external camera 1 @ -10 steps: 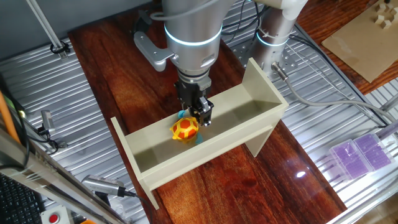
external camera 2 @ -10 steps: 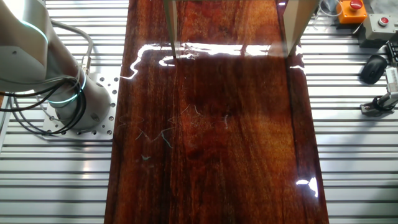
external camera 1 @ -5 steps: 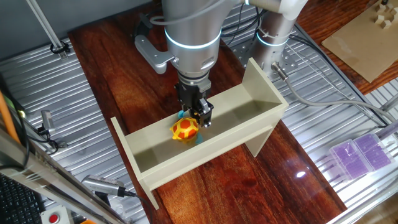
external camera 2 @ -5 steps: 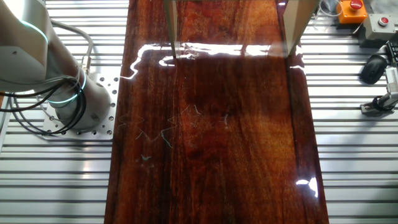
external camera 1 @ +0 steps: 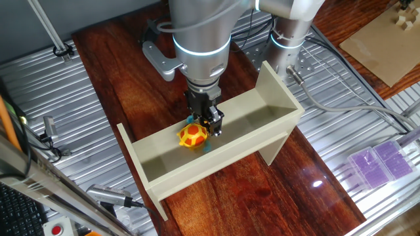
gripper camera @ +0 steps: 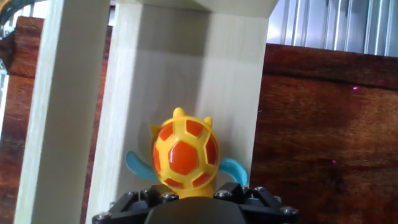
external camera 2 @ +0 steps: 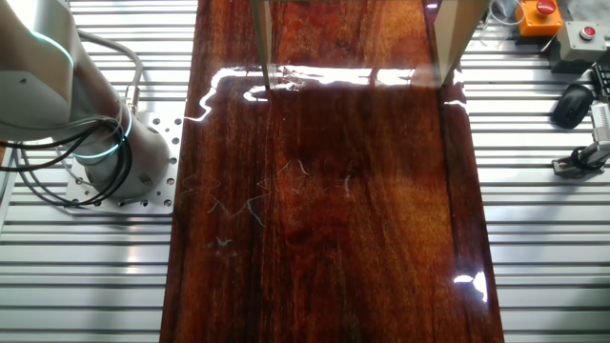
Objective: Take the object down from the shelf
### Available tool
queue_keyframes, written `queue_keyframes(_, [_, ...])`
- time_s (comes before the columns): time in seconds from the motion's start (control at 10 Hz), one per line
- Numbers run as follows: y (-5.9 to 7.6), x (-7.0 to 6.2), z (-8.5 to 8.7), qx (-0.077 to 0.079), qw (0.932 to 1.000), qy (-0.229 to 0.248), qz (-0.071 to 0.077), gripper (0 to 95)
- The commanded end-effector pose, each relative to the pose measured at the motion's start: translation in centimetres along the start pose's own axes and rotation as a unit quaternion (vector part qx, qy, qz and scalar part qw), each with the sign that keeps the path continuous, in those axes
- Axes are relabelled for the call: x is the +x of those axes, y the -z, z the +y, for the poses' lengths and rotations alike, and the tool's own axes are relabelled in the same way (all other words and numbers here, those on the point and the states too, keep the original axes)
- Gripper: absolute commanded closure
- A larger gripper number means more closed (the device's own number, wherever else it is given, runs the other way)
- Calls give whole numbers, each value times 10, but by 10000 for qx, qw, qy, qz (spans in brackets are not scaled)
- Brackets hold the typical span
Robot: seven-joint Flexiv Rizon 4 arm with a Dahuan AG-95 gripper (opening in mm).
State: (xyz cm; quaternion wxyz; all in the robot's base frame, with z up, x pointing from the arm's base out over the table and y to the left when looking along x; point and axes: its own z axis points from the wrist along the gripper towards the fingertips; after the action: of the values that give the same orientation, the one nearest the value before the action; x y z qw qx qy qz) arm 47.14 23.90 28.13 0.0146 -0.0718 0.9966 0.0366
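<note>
The shelf [external camera 1: 216, 141] stands on the worktop [external camera 1: 125, 72]; inside its trough the toy turtle [external camera 1: 194, 136] is seen at about 8 o'clock from the end effector [external camera 1: 211, 124], touching it, its long axis running along the fingers; the end effector appears closed on the turtle's rear; compared with a second earlier, the arm has been lowered slightly.

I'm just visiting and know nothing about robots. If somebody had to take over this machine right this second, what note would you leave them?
End effector: down in the shelf trough at the toy turtle. In the hand view the turtle sits right at the fingers, but I cannot tell whether they are closed on it.
Turtle: on the shelf, near the middle of the trough.
Shelf: stands on the dark wooden table.
Done: approach to the turtle.
Left: confirm the grip, lift the turtle out, and set it down on the table.
</note>
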Motion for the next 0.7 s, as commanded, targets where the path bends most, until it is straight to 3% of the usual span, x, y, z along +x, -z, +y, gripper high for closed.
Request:
queue_keyframes(0.1, [0, 1, 0, -5, 10000, 0, 1, 380])
queue_keyframes(0.5, [-2, 1, 0, -8, 10000, -32, 16, 380])
queue_keyframes(0.7, [-5, 1, -1, -2, 10000, -41, 22, 760])
